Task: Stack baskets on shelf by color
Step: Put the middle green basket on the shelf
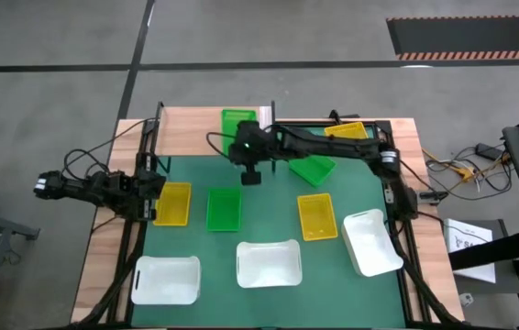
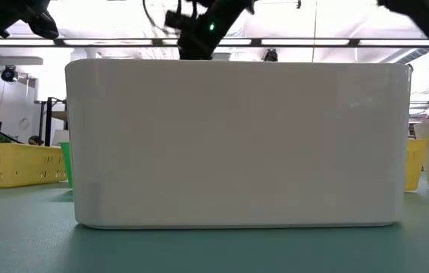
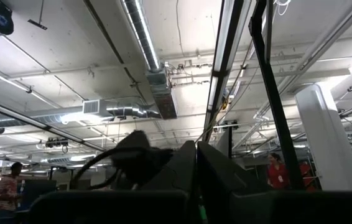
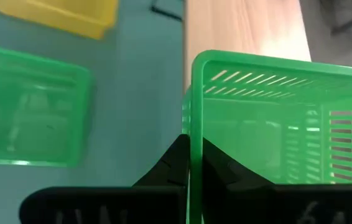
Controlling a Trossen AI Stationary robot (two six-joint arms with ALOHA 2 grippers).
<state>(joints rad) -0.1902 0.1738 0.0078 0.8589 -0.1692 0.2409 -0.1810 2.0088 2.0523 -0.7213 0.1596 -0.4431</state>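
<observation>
Bright ceiling strip lights (image 3: 140, 32) glare overhead; beneath them the white basket (image 2: 237, 144) looms soft, casting barely any shadow onto the mat.

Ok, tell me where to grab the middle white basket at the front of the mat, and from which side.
Take the middle white basket by the rim of one long wall, coming straight down from above with one finger inside and one outside. It sits open side up, its walls are thin and upright, and nothing lies in it.
</observation>
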